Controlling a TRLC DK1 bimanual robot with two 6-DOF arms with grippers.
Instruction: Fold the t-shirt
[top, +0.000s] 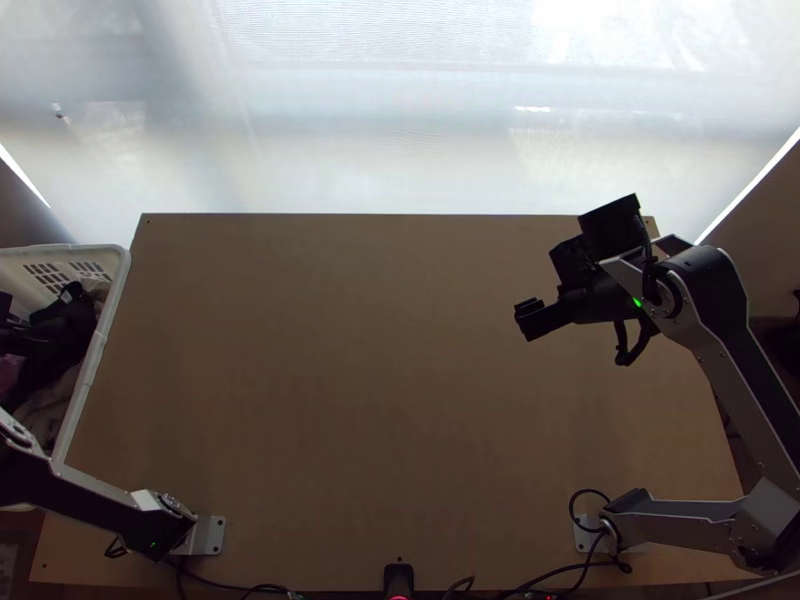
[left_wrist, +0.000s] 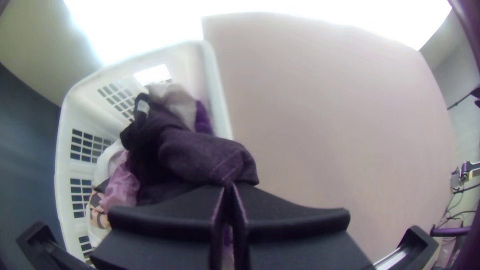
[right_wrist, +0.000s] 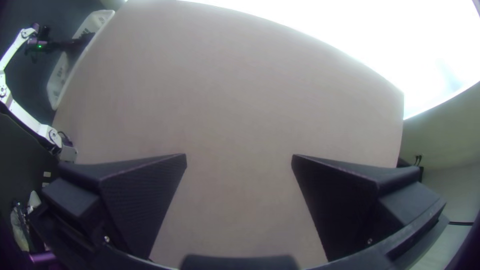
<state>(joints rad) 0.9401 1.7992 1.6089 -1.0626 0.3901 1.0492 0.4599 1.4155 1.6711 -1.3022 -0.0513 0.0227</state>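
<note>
The dark garment (left_wrist: 200, 152), judged to be the t-shirt for folding, lies bunched inside the white basket (left_wrist: 217, 90) at the left edge of the bench (top: 380, 380). Lighter clothes, including a pink item (left_wrist: 121, 185), lie beside it.

Left end effector (left_wrist: 229, 187): positioned over the basket. Its 2 fingers are together and appear clamped on a gathered part of the dark garment. The garment's bulk lies directly ahead of the fingertips, with a thick fold close to the basket's right wall. No long axis, collar or sleeve can be identified in the bunch.

Right end effector (right_wrist: 239, 157): positioned over the right part of the bench, well apart from the garment. Its 2 fingers are wide apart and hold nothing.

Governing relation: the garment is at the left end effector, and the open bench surface is to the right, beyond the basket's right wall. The next step should be to lift the garment above that wall, then carry it right. Folding has not begun.

Caution: insufficient lift may drag the cloth on the rim. The soft bunch may slip from a shallow grip or pull neighbouring clothes out with it.
</note>
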